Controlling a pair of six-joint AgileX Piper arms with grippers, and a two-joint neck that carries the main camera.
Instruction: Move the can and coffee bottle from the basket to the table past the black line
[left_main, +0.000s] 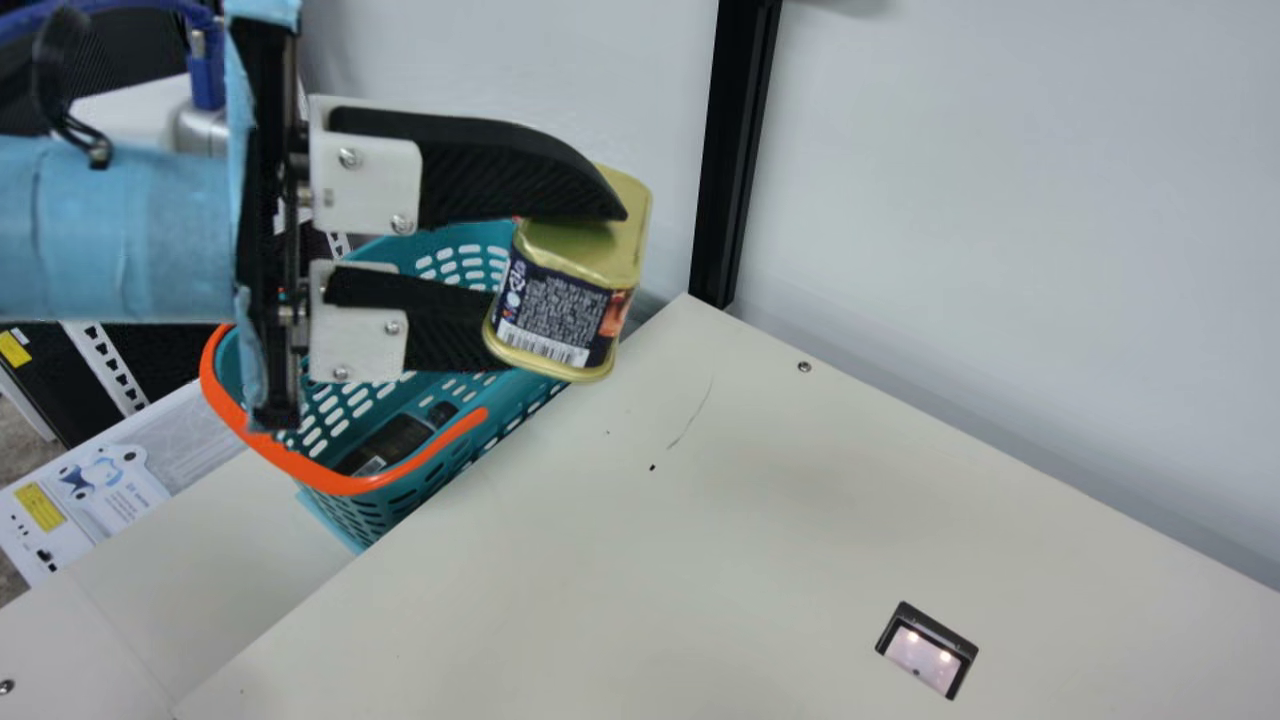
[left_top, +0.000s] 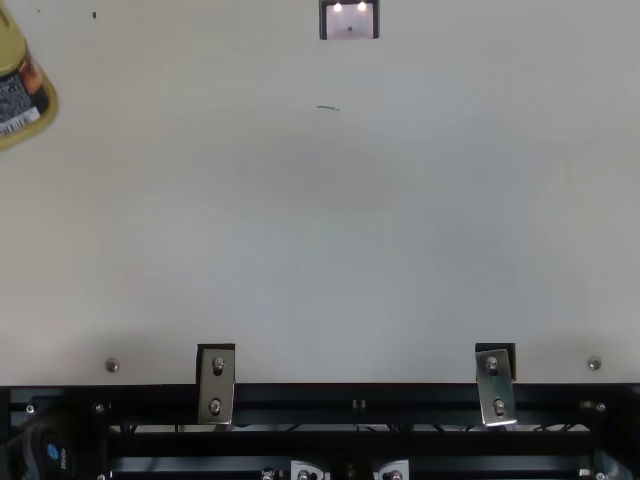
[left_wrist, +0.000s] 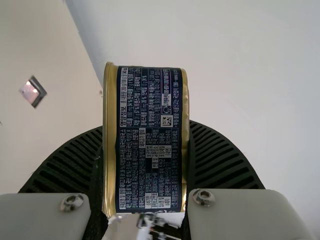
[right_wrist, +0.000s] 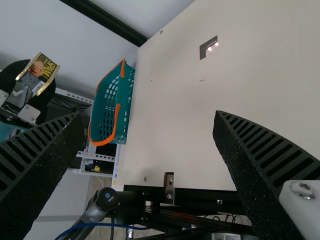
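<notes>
I'm clamping the can (left_main: 555, 318) with my left end effector (left_main: 566, 285), high near the basket (left_main: 340, 484), likely to clear its rim; the coffee bottle (left_main: 393, 443) is lying inside; my right end effector (right_wrist: 149, 116) is gaping.

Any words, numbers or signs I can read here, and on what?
Can, one side: dense rows and a square code, too small to read.
Can, another side: barcode, too small to read.
Can, broad face: large brand lettering, left unquoted.
Coffee bottle in basket: pale label patch, too small.
White printed panel: drawings, yellow patch, print too small.
</notes>
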